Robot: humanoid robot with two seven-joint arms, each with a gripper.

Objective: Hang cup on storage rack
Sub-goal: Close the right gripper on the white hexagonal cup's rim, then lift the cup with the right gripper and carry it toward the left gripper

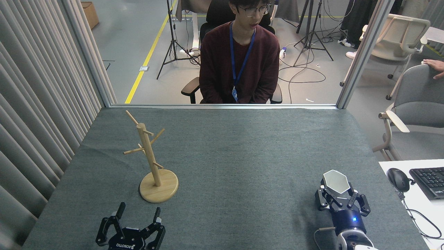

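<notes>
The white hexagonal cup (335, 181) is at the near right of the grey table, its open mouth turned up towards my head. My right gripper (337, 195) is shut on the cup, with black fingers on both sides of its lower body, which hides the base. The storage rack (148, 152), a light wooden post with slanted pegs on a round disc base, stands at the near left, far from the cup. My left gripper (139, 209) rests open just in front of the rack's base, holding nothing.
A seated person (239, 59) faces me beyond the table's far edge (222, 107). Curtains (38, 104) line the left side. On the right are a white desk with a mouse (398, 179) and keyboard (429, 180), and a grey chair (416, 111).
</notes>
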